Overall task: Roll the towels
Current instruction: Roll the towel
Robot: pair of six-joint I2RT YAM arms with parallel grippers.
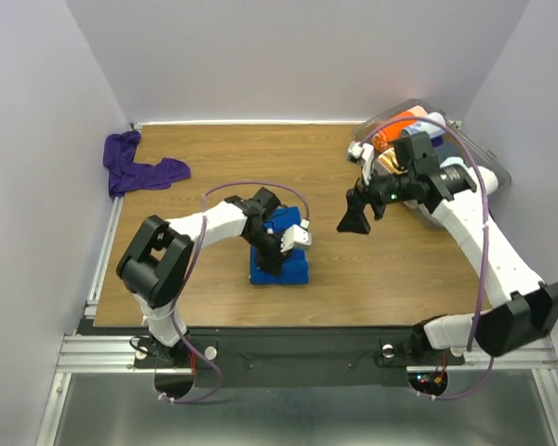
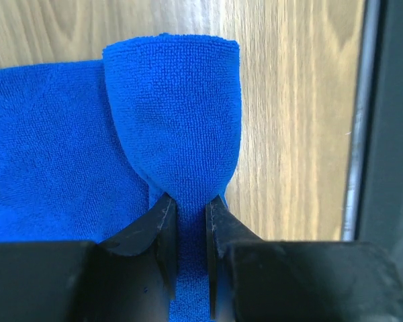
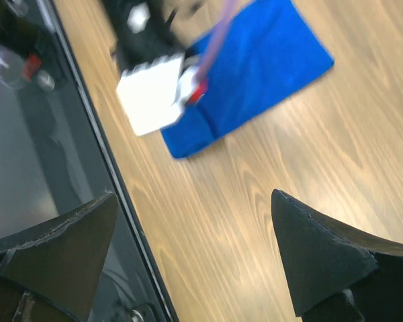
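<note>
Left gripper clamped (right gripper agape)

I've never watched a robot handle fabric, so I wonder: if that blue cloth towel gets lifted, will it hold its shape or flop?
The royal blue cloth towel would probably flop: where the left gripper pinches it, the fabric bulges into a soft loop. Its nubby weave likely resists slipping from the jaws.

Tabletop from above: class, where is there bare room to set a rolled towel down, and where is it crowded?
Free: the far strip between purple towel and bin; the near wood right of the blue towel. Crowded: the bin corner, by the right arm.
</note>
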